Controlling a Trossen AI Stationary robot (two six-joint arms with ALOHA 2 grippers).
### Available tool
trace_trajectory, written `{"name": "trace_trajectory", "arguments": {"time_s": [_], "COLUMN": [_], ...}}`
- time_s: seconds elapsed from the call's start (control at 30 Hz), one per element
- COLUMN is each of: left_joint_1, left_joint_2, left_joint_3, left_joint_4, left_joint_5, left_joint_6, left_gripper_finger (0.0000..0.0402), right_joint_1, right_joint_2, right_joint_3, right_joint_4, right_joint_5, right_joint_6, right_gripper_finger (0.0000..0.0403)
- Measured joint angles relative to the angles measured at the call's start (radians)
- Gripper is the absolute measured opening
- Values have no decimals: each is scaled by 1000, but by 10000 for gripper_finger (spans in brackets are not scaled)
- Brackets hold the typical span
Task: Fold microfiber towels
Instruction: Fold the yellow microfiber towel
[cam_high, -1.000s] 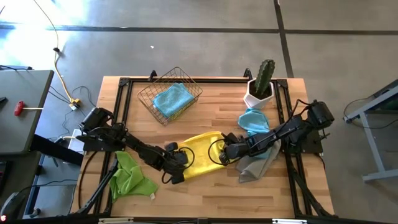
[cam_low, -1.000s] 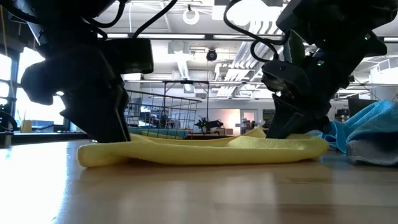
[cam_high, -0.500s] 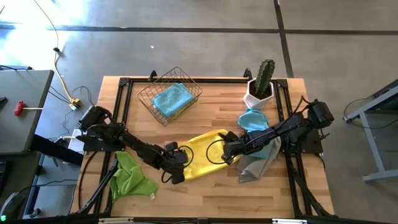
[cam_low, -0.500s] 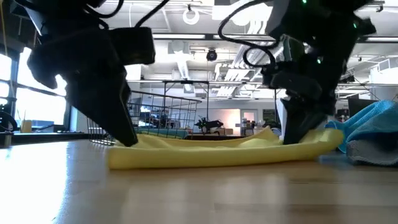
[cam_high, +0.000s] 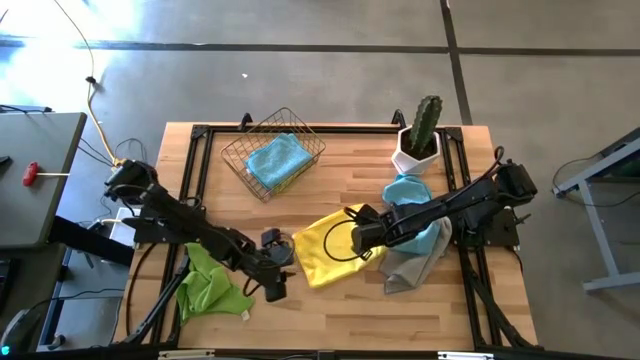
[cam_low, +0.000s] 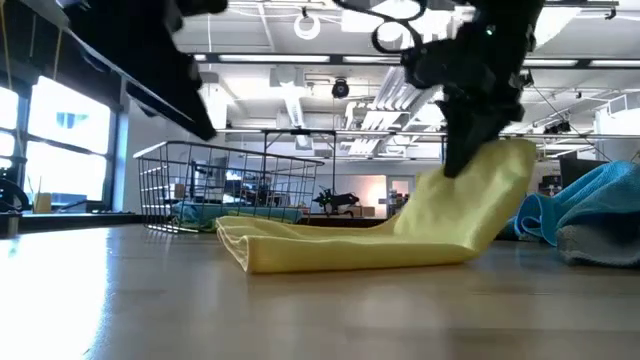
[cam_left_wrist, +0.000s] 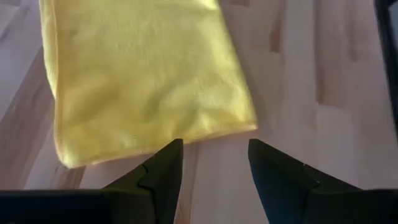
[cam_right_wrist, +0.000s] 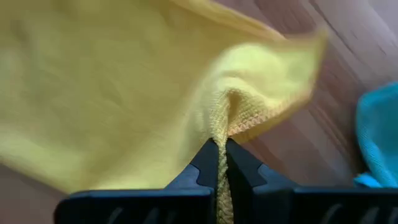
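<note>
The yellow towel (cam_high: 322, 247) lies folded in the middle of the table; its left end (cam_low: 245, 252) rests on the wood and its right end (cam_low: 505, 165) is raised. My right gripper (cam_high: 362, 236) is shut on that raised end. My left gripper (cam_left_wrist: 214, 163) is open and empty, just off the towel's left edge (cam_left_wrist: 155, 140), above the table; it also shows in the high view (cam_high: 280, 265). A lime green towel (cam_high: 207, 287) lies crumpled near the left front. A light blue towel (cam_high: 405, 192) and a grey towel (cam_high: 412, 266) lie on the right. Another blue towel (cam_high: 277, 160) lies in the wire basket. My right gripper pinches a bunched fold of the yellow towel's right end (cam_right_wrist: 225, 115) between its two shut fingers. It comes slanting from the table's right and above. That end is lifted clear, and the cloth slopes down slack from the fingers to the part lying on the table (cam_low: 330, 255).
A wire basket (cam_high: 262, 135) stands at the back left of centre. A cactus in a white pot (cam_high: 418, 140) stands at the back right. Bare wood (cam_high: 340, 305) lies in front of the yellow towel.
My left gripper has let go of the yellow towel's left end and risen almost straight up. My right gripper has risen and gone a little toward the back, lifting the towel's right end; the left end has stayed on the table.
</note>
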Motion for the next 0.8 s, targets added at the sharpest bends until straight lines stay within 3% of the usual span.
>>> {"name": "trace_trajectory", "arguments": {"time_s": [0.27, 0.5, 0.8], "left_joint_1": [-74, -107, -110], "left_joint_2": [-97, -112, -103], "left_joint_3": [-1, -2, -2], "left_joint_4": [-76, -149, -246], "left_joint_5": [-26, -64, -121], "left_joint_6": [-1, -10, -25], "left_gripper_finger": [172, 172, 172], "right_joint_1": [3, 7, 30], "right_joint_2": [18, 91, 219], "right_joint_3": [8, 8, 167], "right_joint_4": [250, 443, 439], "right_joint_5": [-45, -50, -53], "right_joint_6": [-21, -28, -61], "right_gripper_finger": [1, 0, 0]}}
